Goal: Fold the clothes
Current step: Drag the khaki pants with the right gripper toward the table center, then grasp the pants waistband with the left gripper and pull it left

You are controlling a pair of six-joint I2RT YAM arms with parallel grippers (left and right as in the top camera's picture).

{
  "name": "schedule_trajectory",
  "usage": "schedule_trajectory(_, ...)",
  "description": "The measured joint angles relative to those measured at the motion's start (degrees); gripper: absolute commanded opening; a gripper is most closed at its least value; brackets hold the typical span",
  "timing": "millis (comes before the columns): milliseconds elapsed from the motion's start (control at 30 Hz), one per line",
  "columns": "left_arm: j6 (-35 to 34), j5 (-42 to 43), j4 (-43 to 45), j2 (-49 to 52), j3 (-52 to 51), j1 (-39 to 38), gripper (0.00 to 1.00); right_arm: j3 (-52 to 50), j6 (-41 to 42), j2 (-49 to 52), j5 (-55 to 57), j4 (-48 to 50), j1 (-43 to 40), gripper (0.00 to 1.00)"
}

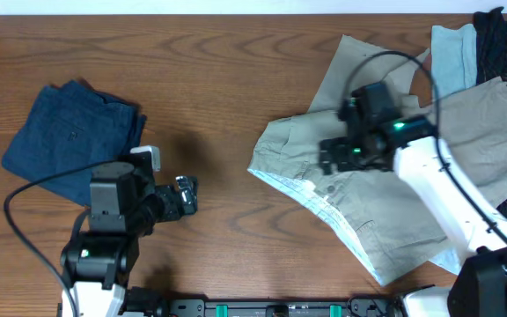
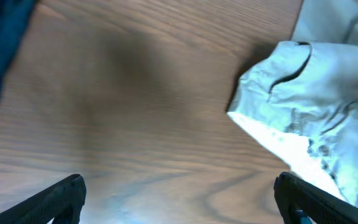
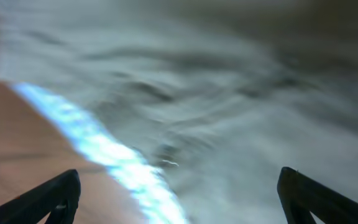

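Though the large khaki-beige cotton trousers (image 1: 368, 211) lie spread over the right half of the brown wooden tabletop (image 1: 227, 79), overhead they are rumpled. The pale-lined waistband end faces the near-left, and the legs fan toward the far right corner, so the long axis runs roughly near-left to far-right. The right gripper (image 1: 328, 158) hovers over the trousers' left part. The left gripper (image 1: 186, 195) sits over bare wood about midway between the near and far edges, well apart from the cloth and just beside the folded navy garment (image 1: 73, 132). The trouser legs overlap a light-blue garment (image 1: 454, 53) by the far edge. Left wrist view: left gripper (image 2: 176, 186) spread wide, empty; the trousers' folded corner (image 2: 303, 112) ahead to the right. Right wrist view, blurred: right gripper (image 3: 179, 180) spread wide, nothing held, trousers (image 3: 229, 93) filling the frame. Risks, as judged: a pinch mid-cloth could gather several layers and bunch the fold. Dragging may pull the light-blue piece along.
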Motion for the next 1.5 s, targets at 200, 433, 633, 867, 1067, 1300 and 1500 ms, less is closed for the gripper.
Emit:
schedule_trajectory(200,-2.5,5.8,5.4,9.7,0.0,-2.0,1.00,0.0,0.0,0.0,4.2,-5.8,-8.2,0.99)
schedule_trajectory(433,-7.1,8.2,15.8,24.1,0.0,-8.2,0.98,0.0,0.0,0.0,4.9,-10.7,-11.9,0.99)
schedule_trajectory(633,-9.0,8.6,30.5,35.9,0.3,-14.9,0.95,0.0,0.0,0.0,4.9,-12.8,-12.4,0.99)
schedule_trajectory(867,-10.0,9.0,45.2,47.8,0.6,-19.5,0.86,0.0,0.0,0.0,4.7,-15.8,-12.4,0.99)
schedule_trajectory(1067,-10.4,9.7,50.2,52.8,1.4,-19.8,0.76,0.0,0.0,0.0,4.7,-16.1,-12.4,0.99)
schedule_trajectory(1300,-12.3,9.4,50.6,55.6,1.8,-19.7,0.06,0.0,0.0,0.0,4.7,-16.0,-12.4,0.99)
schedule_trajectory(1500,-12.0,9.4,49.5,55.2,1.6,-19.1,0.06,0.0,0.0,0.0,4.7,-15.6,-12.4,0.99)
